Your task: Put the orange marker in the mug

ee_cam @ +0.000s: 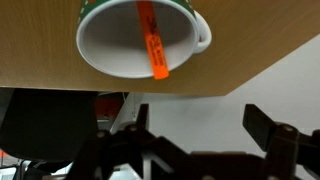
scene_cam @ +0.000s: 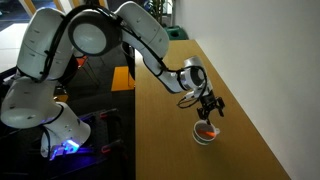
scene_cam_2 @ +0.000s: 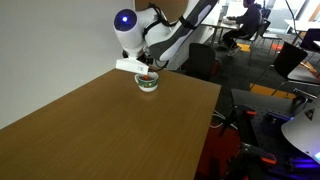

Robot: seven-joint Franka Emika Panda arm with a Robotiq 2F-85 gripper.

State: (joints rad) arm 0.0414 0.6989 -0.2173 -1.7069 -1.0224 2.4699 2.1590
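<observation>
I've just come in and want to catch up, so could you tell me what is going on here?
A robot arm is working over a wooden table. The orange marker already lies in the mug, slanting with one end up at the rim. The claw hangs just above the mug, open and holding nothing, so the job looks essentially done.

1. I see the mug at top of frame on the wood desk, handle to the right.
2. Orange marker sits inside it, slanted, w/ one end reaching the rim.
3. My pincer is lower in frame, jaws wide apart, not touching the mug.
</observation>
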